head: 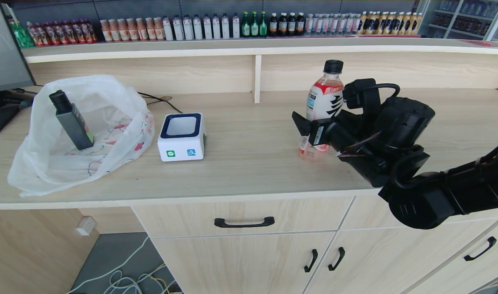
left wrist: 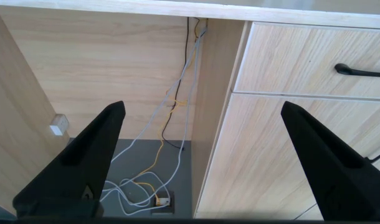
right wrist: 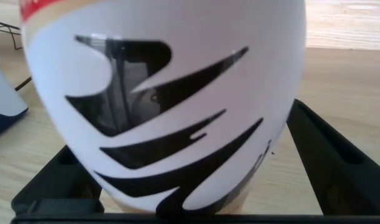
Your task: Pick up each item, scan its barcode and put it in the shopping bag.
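A clear drink bottle [head: 325, 102] with a black cap and a white, red and black label stands upright on the wooden counter [head: 241, 163], right of centre. My right gripper [head: 320, 126] is open around its lower half, one finger on each side. In the right wrist view the bottle's label [right wrist: 165, 93] sits between the two black fingers [right wrist: 327, 162], with a sliver of counter showing beside one of them. The white plastic shopping bag [head: 41, 163] lies open at the left with a dark grey bottle [head: 71, 120] leaning inside. My left gripper [left wrist: 199, 155] hangs open below the counter.
A white barcode scanner box [head: 181, 136] with a blue-rimmed top stands between bag and bottle. A monitor [head: 6, 49] is at the far left. A raised shelf [head: 257, 51] runs along the counter's back. Cabinet fronts [left wrist: 302, 124] and floor cables [left wrist: 146, 186] face the left gripper.
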Controlling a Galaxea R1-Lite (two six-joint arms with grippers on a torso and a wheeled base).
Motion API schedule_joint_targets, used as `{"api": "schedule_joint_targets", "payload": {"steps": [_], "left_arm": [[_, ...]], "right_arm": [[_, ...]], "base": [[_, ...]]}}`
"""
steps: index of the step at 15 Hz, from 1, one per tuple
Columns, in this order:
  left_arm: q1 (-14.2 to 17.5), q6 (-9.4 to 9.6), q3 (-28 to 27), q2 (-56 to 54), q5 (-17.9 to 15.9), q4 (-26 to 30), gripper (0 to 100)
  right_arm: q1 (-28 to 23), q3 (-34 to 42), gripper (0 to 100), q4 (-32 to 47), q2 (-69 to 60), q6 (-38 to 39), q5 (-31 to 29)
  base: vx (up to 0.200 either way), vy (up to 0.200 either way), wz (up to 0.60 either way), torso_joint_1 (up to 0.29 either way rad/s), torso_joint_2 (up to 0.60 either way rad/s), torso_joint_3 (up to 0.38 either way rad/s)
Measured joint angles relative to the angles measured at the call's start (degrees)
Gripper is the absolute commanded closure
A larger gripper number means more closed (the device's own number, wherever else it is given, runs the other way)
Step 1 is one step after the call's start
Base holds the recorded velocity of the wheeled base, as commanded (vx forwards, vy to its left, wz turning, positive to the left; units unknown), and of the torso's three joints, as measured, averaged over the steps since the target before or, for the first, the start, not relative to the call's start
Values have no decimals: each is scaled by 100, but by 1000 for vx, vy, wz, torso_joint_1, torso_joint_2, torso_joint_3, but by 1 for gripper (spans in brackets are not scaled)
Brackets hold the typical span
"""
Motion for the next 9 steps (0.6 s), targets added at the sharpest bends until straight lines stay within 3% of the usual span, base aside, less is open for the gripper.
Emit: {"api": "schedule_joint_targets", "payload": {"steps": [4,5,9], "left_arm": [[0,2,0,0,0,2,0],[0,2,0,0,0,0,0],[0,2,0,0,0,2,0]], "right_arm": [[0,-10,0,-7,5,0,0],[-4,-22,100,-10,5,0,0],[-15,-10,100,-40,-15,17,-1]], "base": [[0,0,0,0,0,0],[0,0,0,0,0,0],[0,0,0,0,0,0]]}}
